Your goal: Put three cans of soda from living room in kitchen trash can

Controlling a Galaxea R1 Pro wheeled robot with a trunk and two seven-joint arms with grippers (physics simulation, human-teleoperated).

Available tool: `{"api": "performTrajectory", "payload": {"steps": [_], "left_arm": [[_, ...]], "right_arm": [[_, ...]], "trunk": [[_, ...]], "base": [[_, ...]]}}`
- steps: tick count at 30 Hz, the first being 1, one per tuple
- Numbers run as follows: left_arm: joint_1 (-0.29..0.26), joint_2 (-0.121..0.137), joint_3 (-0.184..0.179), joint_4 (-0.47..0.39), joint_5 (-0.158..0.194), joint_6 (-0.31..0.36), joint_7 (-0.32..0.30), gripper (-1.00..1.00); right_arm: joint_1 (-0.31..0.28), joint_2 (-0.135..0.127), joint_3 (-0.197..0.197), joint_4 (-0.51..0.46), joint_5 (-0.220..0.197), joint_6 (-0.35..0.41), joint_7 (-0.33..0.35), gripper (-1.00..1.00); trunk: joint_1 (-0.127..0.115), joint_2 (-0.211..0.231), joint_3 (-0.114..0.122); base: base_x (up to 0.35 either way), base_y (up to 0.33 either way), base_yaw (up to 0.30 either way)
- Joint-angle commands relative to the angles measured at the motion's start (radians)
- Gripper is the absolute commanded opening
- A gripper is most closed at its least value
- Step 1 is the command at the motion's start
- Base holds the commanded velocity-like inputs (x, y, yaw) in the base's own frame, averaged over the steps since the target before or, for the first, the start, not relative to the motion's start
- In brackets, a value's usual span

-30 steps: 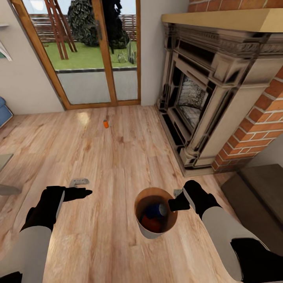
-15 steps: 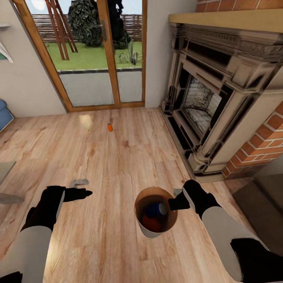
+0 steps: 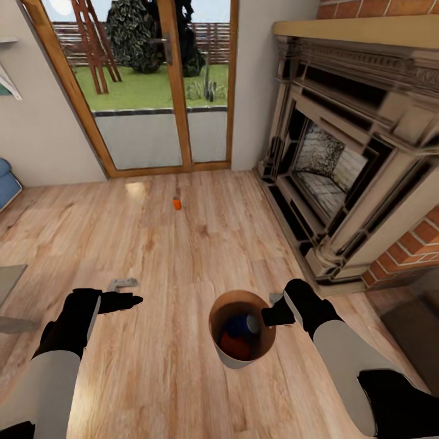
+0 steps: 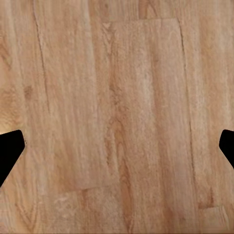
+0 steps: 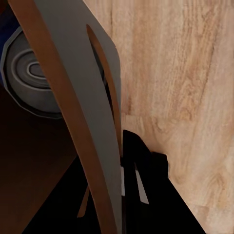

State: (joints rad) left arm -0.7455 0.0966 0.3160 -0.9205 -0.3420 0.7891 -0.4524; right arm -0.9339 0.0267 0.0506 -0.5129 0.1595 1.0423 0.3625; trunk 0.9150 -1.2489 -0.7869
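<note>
I have the right hand (image 3: 272,316) clamped on the rim of the tash can (image 3: 235,356), one finger inside the wall and one outside; the right wrist view shows that wall (image 5: 73,97) running between the fingers (image 5: 141,170). Two soda cans lie inside the bin (image 3: 239,332), one showing its silvery top (image 5: 29,78). A third can (image 3: 177,202) stands upright on the wood floor (image 3: 183,256), well ahead, near the glass doors (image 3: 152,85). My left hand (image 3: 125,300) hangs over bare floor with its fingers (image 4: 9,151) spread apart, gripping nothing. The brick fireplace (image 3: 341,152) is on my right
</note>
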Motion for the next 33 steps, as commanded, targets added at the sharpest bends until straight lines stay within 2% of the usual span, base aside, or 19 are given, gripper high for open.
{"api": "performTrajectory", "payload": {"steps": [1, 11, 19, 21, 24, 28, 33], "left_arm": [[0.0, 0.0, 0.0, 0.0, 0.0, 0.0, 0.0, 1.0], [0.0, 0.0, 0.0, 0.0, 0.0, 0.0, 0.0, 1.0], [0.0, 0.0, 0.0, 0.0, 0.0, 0.0, 0.0, 1.0], [0.0, 0.0, 0.0, 0.0, 0.0, 0.0, 0.001, 1.0], [0.0, 0.0, 0.0, 0.0, 0.0, -0.001, 0.002, 1.0], [0.0, 0.0, -0.001, 0.001, -0.001, -0.001, 0.003, 1.0], [0.0, 0.0, -0.001, 0.002, -0.001, -0.001, 0.004, 1.0]], "right_arm": [[0.0, 0.0, -0.002, 0.0, -0.034, 0.005, 0.007, -1.0], [0.0, 0.001, -0.002, 0.001, -0.033, 0.005, 0.006, -1.0], [-0.002, -0.011, -0.005, 0.001, -0.032, 0.005, 0.007, -1.0], [-0.002, -0.044, -0.006, 0.001, -0.033, 0.005, 0.008, -1.0], [-0.002, -0.075, -0.006, 0.001, -0.033, 0.005, 0.01, -1.0], [-0.002, -0.095, -0.005, 0.002, -0.032, 0.005, 0.012, -1.0], [-0.002, -0.105, -0.005, 0.002, -0.032, 0.005, 0.013, -1.0]], "trunk": [[0.0, 0.0, 0.0], [0.0, 0.0, 0.0], [0.0, 0.0, 0.0], [0.0, 0.0, 0.0], [0.0, 0.0, 0.0], [0.0, 0.0, 0.0], [0.0, 0.0, 0.0]], "base": [[0.267, 0.227, 0.0], [0.275, 0.214, 0.0], [0.3, 0.172, 0.0], [0.307, 0.154, 0.0], [0.313, 0.131, 0.0], [0.318, 0.113, 0.0], [0.32, 0.104, 0.0]]}}
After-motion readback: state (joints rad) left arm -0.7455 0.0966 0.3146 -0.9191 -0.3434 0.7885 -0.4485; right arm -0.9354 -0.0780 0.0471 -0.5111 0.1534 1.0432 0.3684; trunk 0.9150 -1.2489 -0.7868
